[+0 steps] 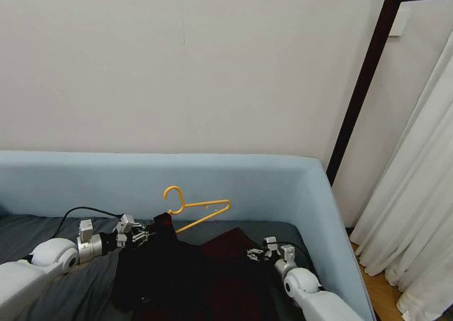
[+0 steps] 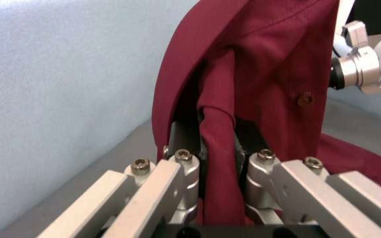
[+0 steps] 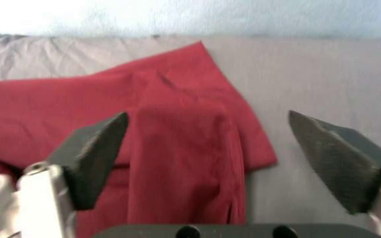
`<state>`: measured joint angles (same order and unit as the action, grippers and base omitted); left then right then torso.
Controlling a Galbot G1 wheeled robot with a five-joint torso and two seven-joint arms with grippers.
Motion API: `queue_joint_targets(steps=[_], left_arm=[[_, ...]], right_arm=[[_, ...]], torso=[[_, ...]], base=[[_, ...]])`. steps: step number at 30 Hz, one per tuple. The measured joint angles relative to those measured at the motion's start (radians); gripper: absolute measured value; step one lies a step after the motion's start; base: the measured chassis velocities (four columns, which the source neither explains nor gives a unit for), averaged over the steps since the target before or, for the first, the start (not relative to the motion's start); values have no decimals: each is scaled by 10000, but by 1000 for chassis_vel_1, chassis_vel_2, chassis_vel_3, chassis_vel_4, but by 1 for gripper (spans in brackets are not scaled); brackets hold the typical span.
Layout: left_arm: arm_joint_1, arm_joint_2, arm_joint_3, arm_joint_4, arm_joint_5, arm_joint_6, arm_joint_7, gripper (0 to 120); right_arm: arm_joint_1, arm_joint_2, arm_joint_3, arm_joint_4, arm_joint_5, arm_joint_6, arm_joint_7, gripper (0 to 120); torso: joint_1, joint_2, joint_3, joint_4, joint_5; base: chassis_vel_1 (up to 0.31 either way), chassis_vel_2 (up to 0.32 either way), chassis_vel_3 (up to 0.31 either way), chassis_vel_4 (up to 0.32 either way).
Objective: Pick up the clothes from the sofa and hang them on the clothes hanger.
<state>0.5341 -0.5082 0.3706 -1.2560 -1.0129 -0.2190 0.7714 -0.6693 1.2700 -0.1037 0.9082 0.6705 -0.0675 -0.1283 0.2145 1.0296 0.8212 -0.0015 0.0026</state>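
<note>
From the head view, a dark red shirt is lying crumpled on the grey seat of a pale blue sofa, spreading from the middle toward the right end. A yellow hanger is held up off the seat, with its hook pointing left. The shirt's raised left edge is reaching up to the hanger's hook end; whether the hanger is tucked inside the cloth, I cannot tell. The left gripper is coming in from the left, high over the seat, and meeting that raised edge. The right gripper is hovering at the shirt's right edge, near the sofa's right arm. Behind the sofa a plain wall is rising, with a dark pole and a white curtain standing to the right.

In the left wrist view, the left gripper is pinching a vertical fold of the shirt, its jaws clamped tight on the cloth, which is hanging lifted off the seat beside the backrest. The right gripper is showing farther off, beyond the shirt.

In the right wrist view, the right gripper is hanging over a flat corner of the shirt on the seat, its jaws spread wide apart and touching nothing.
</note>
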Motion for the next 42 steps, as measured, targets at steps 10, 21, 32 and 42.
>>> queue_joint_targets(steps=[10, 21, 32, 42], left_arm=[[-251, -130, 276, 97, 16, 0, 54, 7], [-333, -144, 349, 109, 18, 0, 56, 7], [-324, -185, 341, 99, 17, 0, 78, 7], [69, -203, -37, -58, 355, 86, 194, 7]], right_arm=[[215, 402, 134, -871, -236, 262, -540, 53], [320, 497, 39, -1231, -392, 292, -809, 12], [415, 518, -58, -1380, -525, 287, -873, 0], [387, -343, -204, -268, -246, 212, -505, 0]], torso=[[0, 0, -1, 1, -1], [0, 0, -1, 1, -1], [-1, 0, -1, 1, 0], [0, 0, 0, 1, 2]], base=[[0, 0, 0, 0], [0, 0, 0, 0], [0, 0, 0, 0], [0, 0, 0, 0]])
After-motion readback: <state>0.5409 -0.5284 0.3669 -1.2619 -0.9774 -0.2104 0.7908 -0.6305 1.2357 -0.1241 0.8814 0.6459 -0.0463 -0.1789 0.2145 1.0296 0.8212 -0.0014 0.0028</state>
